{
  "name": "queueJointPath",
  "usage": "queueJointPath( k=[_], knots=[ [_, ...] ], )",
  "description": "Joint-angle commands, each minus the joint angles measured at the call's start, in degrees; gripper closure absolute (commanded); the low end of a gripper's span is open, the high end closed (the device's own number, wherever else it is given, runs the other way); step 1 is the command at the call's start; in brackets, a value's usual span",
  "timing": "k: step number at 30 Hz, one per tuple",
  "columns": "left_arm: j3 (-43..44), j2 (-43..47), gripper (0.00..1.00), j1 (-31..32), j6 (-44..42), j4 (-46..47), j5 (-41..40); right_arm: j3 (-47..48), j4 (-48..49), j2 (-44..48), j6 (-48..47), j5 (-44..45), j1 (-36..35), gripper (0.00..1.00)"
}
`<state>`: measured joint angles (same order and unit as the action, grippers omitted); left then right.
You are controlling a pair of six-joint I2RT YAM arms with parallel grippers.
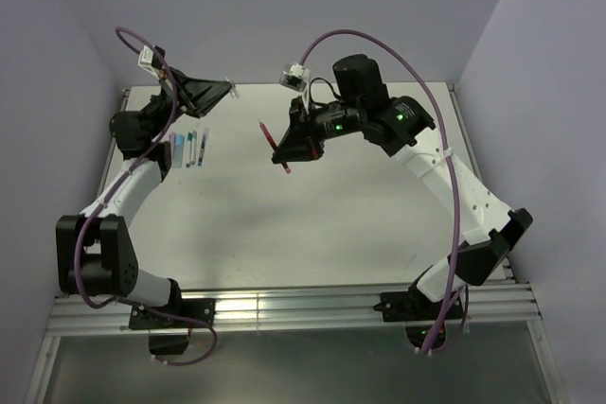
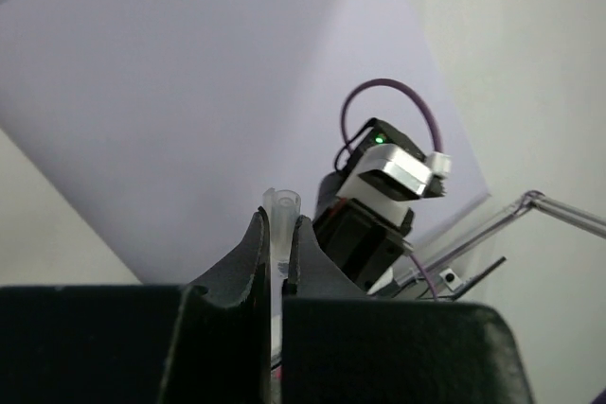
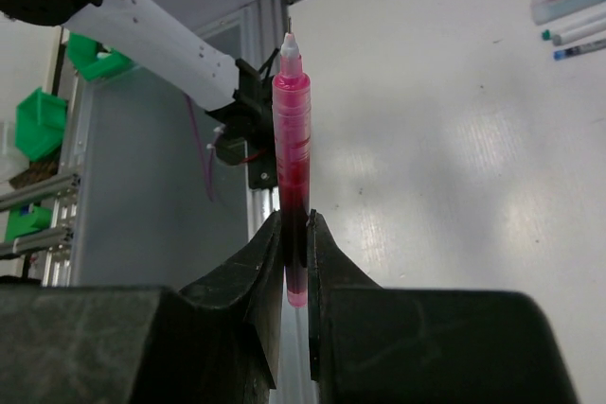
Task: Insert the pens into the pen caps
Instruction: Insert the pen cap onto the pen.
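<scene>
Even, diffuse overhead light, you see soft glare patches on the table (image 3: 454,158), red pen (image 3: 292,139) sharp, shadows faint.

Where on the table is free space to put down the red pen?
Free: the wide front middle of the table, bordered by the left arm, the right arm and the front rail. Also a smaller strip at the back, between the held cap and the red pen. Crowded: the left side, where the row of pens lies beside the left arm.

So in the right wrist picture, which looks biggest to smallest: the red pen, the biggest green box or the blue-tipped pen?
1. red pen, but nearest the camera
2. biggest green box
3. blue-tipped pen, partly cut off
</scene>
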<state>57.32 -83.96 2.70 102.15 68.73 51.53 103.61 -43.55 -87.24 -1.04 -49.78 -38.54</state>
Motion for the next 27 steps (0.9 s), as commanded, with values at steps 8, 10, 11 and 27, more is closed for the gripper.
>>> queueJointPath(
  k=[8, 10, 11, 27],
  knots=[
    [-0.54, 6.00, 1.00, 3.01, 6.14, 38.06, 1.56, 4.58, 0.31, -0.38, 0.25, -3.75, -1.88, 1.00],
    [-1.07, 6.70, 1.00, 4.24, 4.73, 38.06, 1.47, 4.67, 0.31, -0.56, 0.25, -3.48, -2.15, 1.00],
    [-1.16, 6.79, 1.00, 5.03, 4.03, 37.88, 1.64, 4.67, 0.31, -0.65, 0.25, -3.48, -2.50, 1.00],
    [-0.89, 8.03, 1.00, 7.32, 3.76, 38.06, 2.44, 1.86, 0.31, -1.09, 0.60, -2.78, -2.94, 1.00]
  ],
)
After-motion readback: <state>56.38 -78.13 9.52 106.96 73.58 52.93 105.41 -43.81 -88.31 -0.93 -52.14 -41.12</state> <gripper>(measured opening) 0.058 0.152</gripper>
